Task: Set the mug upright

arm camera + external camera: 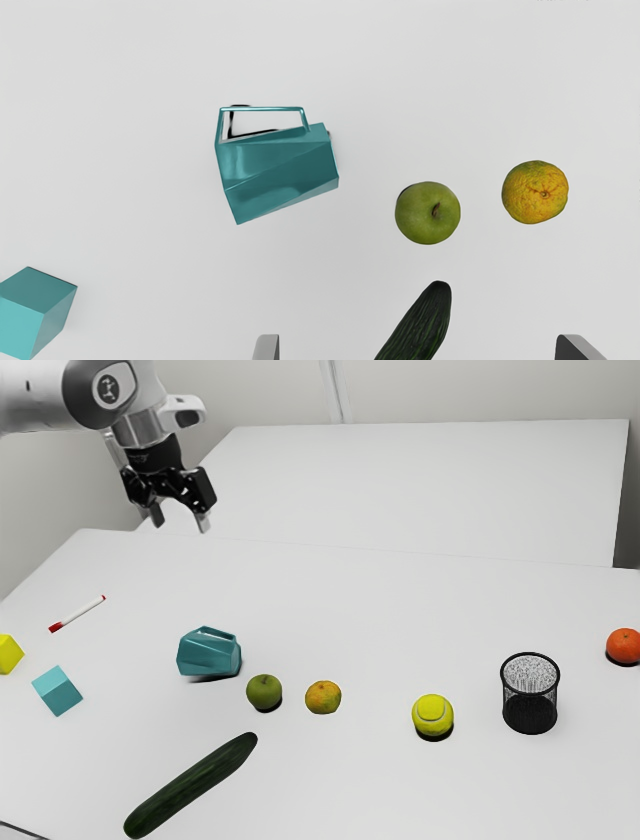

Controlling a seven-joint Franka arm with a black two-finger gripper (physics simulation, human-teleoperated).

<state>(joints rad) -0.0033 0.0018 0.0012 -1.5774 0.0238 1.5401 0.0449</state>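
Gently take the mug (280, 165), lying on its side on the table (350, 780) near the green apple (428, 213), by its handle (261, 108) with the claw (180, 523), spread apart and empty, expecting something probably light, stiff and slick.

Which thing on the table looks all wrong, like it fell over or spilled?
The teal mug looks odd: it's lying on its side, near the green apple, when mugs usually stand up. I see no spill around it, and nothing looks broken.
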